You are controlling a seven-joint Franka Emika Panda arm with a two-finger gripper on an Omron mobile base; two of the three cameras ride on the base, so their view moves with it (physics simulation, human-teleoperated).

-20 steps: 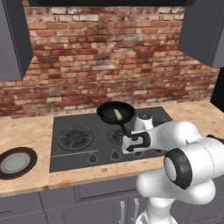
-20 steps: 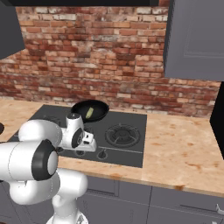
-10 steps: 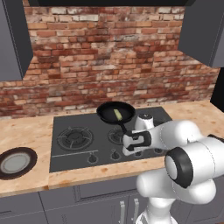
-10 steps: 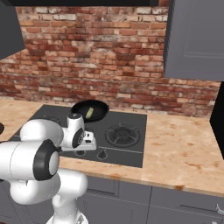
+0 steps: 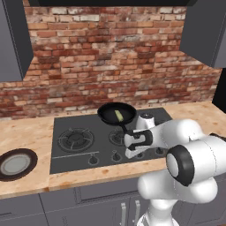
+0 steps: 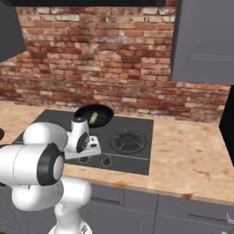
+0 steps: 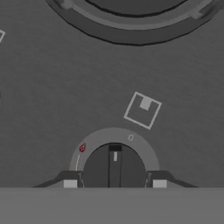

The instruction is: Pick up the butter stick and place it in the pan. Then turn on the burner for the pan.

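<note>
Hand at a stove knob, butter in the pan

Butter stick (image 5: 119, 115), a small pale yellow bar, lies inside the black pan (image 5: 109, 116), which sits on a rear burner of the dark stove top (image 5: 70, 154) against the brick wall. The stove is set into a light wooden worktop (image 5: 31, 132).

My hand (image 5: 133, 152) is down at the front edge of the stove, well in front of the pan and below its short handle. The butter lies behind my hand, farther from me, and I am not touching it.

In the hand view, my two fingertips (image 7: 70, 181) stand on either side of a round black knob (image 7: 113, 168), one to each side, close against it; the hand (image 7: 114, 183) is partly open around the knob. Whether the pads press on it I cannot tell.

A dark round plate (image 5: 15, 163) with a grey centre rests on the worktop far off to the left.
</note>
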